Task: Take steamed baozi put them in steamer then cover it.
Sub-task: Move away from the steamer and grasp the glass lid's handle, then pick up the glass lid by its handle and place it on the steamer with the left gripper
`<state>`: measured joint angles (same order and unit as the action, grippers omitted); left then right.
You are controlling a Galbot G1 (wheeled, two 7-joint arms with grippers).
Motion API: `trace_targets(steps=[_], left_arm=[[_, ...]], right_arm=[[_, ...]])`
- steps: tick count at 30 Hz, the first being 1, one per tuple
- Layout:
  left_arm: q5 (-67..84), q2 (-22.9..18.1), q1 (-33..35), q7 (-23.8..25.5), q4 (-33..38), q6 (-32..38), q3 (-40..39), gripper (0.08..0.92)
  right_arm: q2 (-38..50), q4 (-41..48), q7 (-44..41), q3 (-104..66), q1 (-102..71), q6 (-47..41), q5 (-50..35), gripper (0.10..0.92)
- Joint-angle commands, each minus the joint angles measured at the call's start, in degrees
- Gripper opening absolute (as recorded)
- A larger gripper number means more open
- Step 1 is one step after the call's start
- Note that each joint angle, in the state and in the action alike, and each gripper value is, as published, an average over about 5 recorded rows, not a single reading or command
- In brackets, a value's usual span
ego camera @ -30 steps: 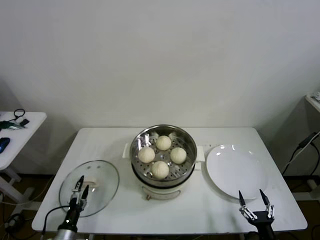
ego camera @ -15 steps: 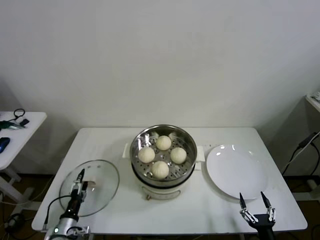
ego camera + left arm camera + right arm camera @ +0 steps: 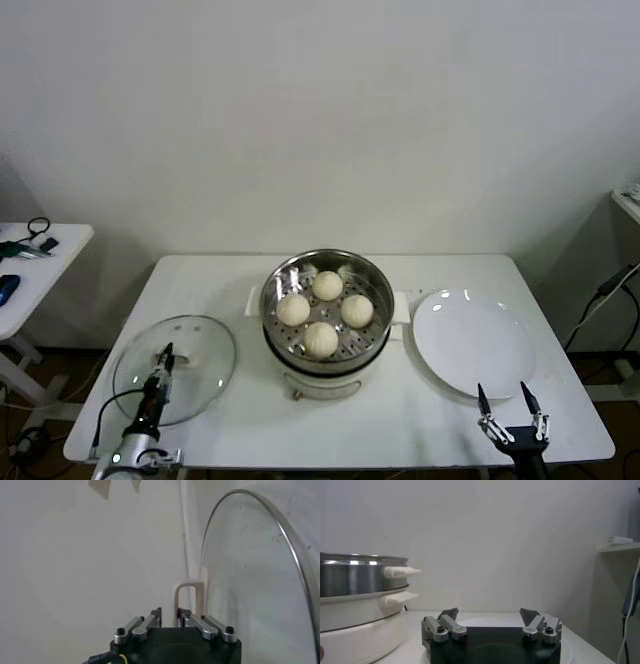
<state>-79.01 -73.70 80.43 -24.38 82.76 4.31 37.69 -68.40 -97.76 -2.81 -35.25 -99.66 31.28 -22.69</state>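
Several cream-white baozi (image 3: 320, 339) lie on the perforated tray inside the steel steamer (image 3: 272, 300) at the table's middle. The cover (image 3: 200, 345), a clear glass lid with a metal rim, is at the table's front left. My left gripper (image 3: 163, 358) is shut on its cream handle (image 3: 185, 357). In the left wrist view the handle (image 3: 190, 600) runs between the narrowed jaws of the left gripper (image 3: 170, 616), beside the glass of the cover (image 3: 250, 580). My right gripper (image 3: 507, 398) hangs open and empty at the front right, near the plate.
A flat white plate (image 3: 470, 340) lies right of the steamer; it shows past the right gripper (image 3: 489, 614), with the steamer (image 3: 355, 575) off to one side. A small side table (image 3: 40, 262) with cables stands beyond the table's left edge. The wall is close behind.
The left gripper's jaws have closed on the cover's handle. The cover has shifted slightly left and looks a little raised. The right arm has barely moved.
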Motion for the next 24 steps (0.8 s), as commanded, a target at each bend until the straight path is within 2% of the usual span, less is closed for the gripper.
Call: trace_targets(steps=[1,6,13,19,24], left_arm=[[2.29,0.40,0.02,0.54,2.68,-0.25,0.08,0.247],[6.76,2.83,2.23,3.02,10.39,-1.61,0.23,0.134],[17.36,9.43,6.24,10.58,22.92,-7.40,0.88,0.126],[26.56,15.75,8.24,20.23,34.78,-19.16,1.17,0.126],[28.24,18.24,5.32,26.01,43.16,-29.96,-2.81,0.126]], right_arm=[[-0.04,-0.17,0.46,-0.16,-0.05,0.06,0.29,0.823],[0.15,-0.45,0.83,-0.57,-0.09,-0.12,0.49,0.823],[-0.10,-0.79,2.57,-1.13,0.17,-1.49,2.26,0.823],[-0.48,-0.95,3.22,-1.10,0.35,-2.18,3.39,0.823],[-0.63,-0.93,3.49,-0.92,0.60,-2.56,4.06,0.823]])
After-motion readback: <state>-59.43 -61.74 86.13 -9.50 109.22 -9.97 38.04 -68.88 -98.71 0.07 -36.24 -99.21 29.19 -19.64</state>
